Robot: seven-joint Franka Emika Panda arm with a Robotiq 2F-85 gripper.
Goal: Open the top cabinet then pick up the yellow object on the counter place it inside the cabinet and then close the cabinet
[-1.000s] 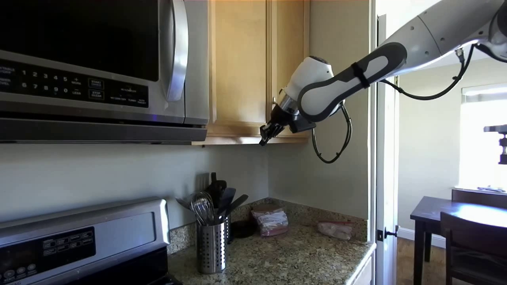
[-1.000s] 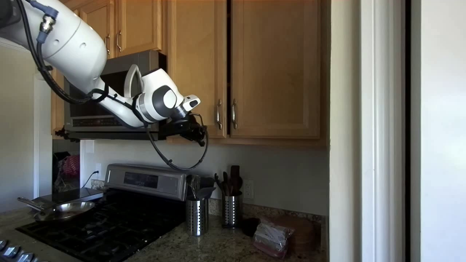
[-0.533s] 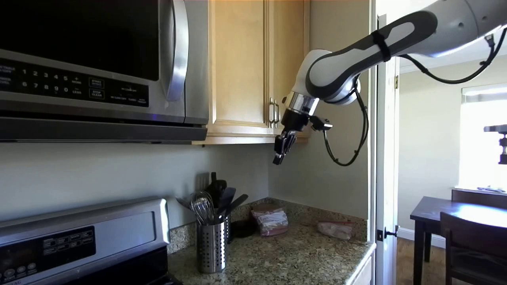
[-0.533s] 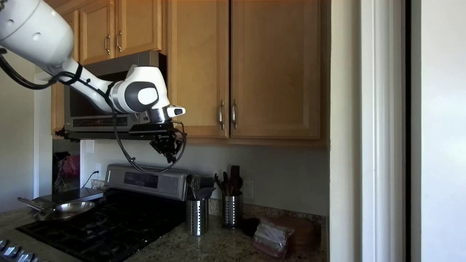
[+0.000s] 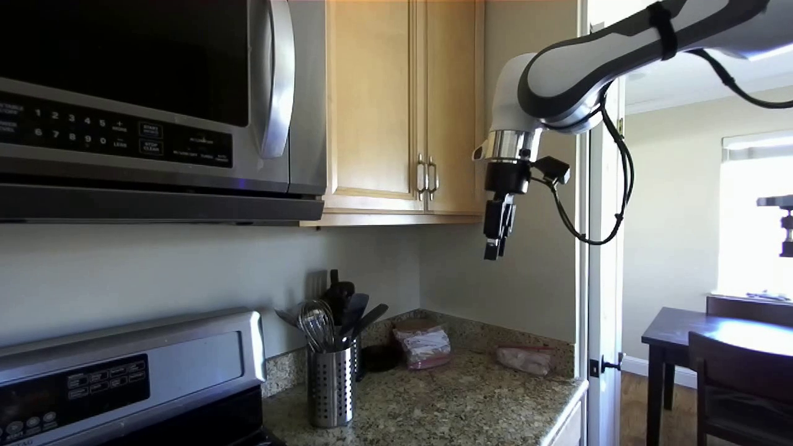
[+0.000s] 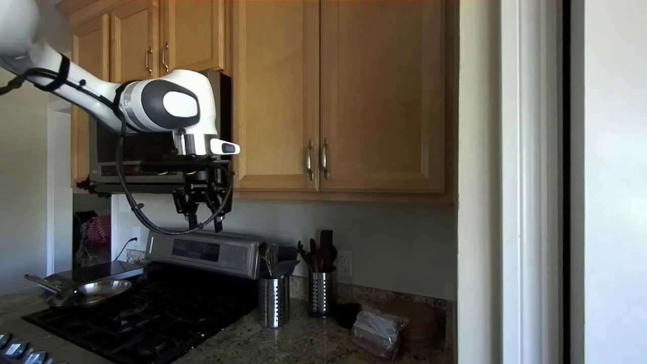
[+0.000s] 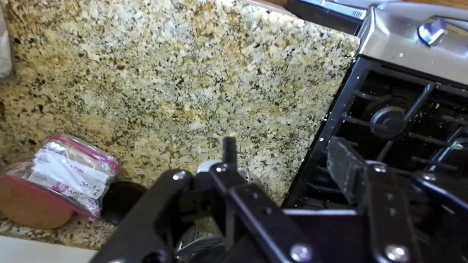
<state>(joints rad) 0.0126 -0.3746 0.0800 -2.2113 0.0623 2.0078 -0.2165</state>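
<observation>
Both doors of the top cabinet (image 5: 372, 99) (image 6: 278, 96) sit flush, with their metal handles (image 6: 310, 161) side by side. Away from the doors and lower than the handles, my gripper (image 5: 495, 249) (image 6: 205, 223) points down over the counter (image 5: 440, 399). Its fingers stand well apart in the wrist view, where the gripper (image 7: 287, 160) has nothing between its tips; speckled counter (image 7: 175, 91) and black stove show beneath. The yellow object is hidden or out of view in all the frames.
Steel canisters of utensils (image 5: 331, 387) (image 6: 322, 290) stand near the wall. Bagged items (image 5: 423, 344) (image 7: 69, 175) lie in the counter's corner. The stove (image 7: 387, 120) borders the counter, with the microwave (image 5: 186, 133) above it. A pan (image 6: 91, 293) rests at the stove's far side.
My gripper has pulled back from the cabinet, turned to point downward, and its fingers have spread. The cabinet door that was slightly ajar has swung flush with its neighbour.
</observation>
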